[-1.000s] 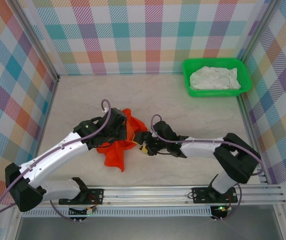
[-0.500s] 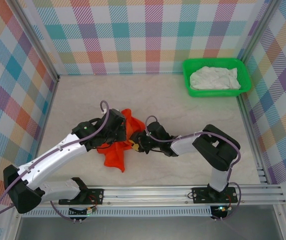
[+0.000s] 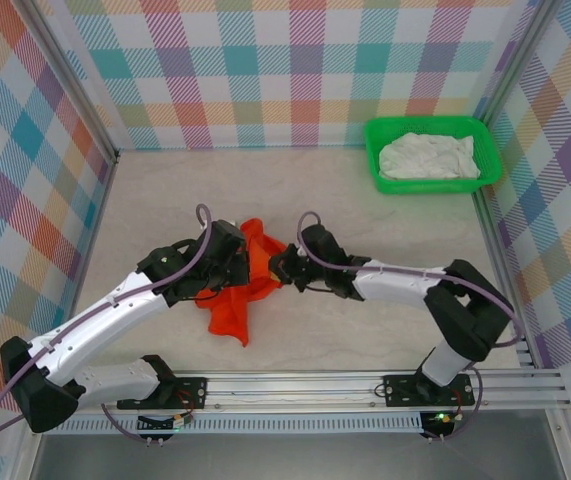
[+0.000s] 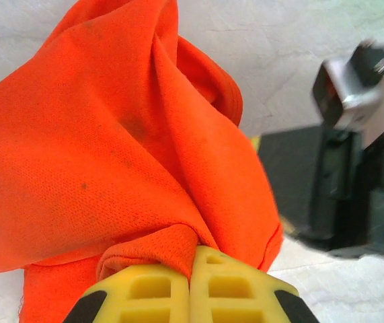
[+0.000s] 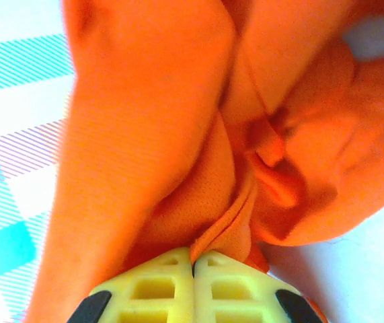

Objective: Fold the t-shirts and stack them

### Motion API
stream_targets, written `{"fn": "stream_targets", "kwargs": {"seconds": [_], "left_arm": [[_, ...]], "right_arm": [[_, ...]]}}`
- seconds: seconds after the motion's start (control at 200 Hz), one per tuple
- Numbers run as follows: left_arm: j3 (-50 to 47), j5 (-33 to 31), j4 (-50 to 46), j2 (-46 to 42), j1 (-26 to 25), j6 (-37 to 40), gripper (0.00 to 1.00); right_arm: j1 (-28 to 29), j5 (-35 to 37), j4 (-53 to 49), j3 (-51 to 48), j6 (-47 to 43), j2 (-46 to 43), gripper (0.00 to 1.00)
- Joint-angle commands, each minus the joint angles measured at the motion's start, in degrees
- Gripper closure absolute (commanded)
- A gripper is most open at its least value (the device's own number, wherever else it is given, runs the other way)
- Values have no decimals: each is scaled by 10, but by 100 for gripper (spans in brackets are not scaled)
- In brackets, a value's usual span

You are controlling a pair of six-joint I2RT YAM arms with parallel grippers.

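Plaid walls around a pale tabletop (image 3: 385, 230); the left hand (image 4: 192, 262) is clamped on the bunched orange-red t-shirt (image 3: 233, 308) near centre. Right hand (image 5: 193, 259) is clamped on the same shirt's right side. White t-shirt (image 3: 430, 157) lies in the green basket (image 3: 374, 160), far right.

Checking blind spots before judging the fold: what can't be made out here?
Top view: orange t-shirt bunched, partly under both arms; sleeves and collar cannot be told apart.
Left wrist view: left end effector, finger bases cut off by the bottom edge.
Right wrist view: right end effector, cloth folds hide how much is pinched.
Top view: white t-shirt crumpled in the green basket, too small to read its shape.
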Motion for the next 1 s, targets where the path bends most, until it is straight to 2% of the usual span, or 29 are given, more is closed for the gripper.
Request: {"fn": "stream_targets", "kwargs": {"seconds": [0.0, 0.155, 0.295, 0.43, 0.66, 0.715, 0.77, 0.83, 0.905, 0.995], "left_arm": [[2, 50, 1, -8, -4, 12, 100], [19, 161, 50, 13, -10, 31, 100], [48, 218, 109, 65, -48, 40, 100], [103, 258, 162, 163, -98, 47, 100], [229, 317, 247, 353, -168, 41, 100], [256, 326, 260, 388, -175, 37, 86], [269, 336, 277, 414, -179, 31, 65], [271, 337, 291, 425, -180, 27, 49], [261, 313, 284, 414, -180, 37, 39], [248, 253, 242, 377, -180, 62, 27]], "right_arm": [[-23, 45, -197, 84, -158, -55, 100], [-31, 169, -404, 197, -324, -88, 100], [-48, 244, -512, 257, -425, -84, 100], [-78, 268, -554, 261, -476, -71, 100], [-123, 290, -558, 226, -515, -60, 100], [-128, 297, -559, 222, -525, -59, 100], [-134, 305, -562, 219, -533, -59, 100], [-143, 311, -563, 215, -539, -59, 100], [-155, 312, -563, 209, -544, -58, 100], [-171, 313, -560, 203, -549, -57, 100]]}}
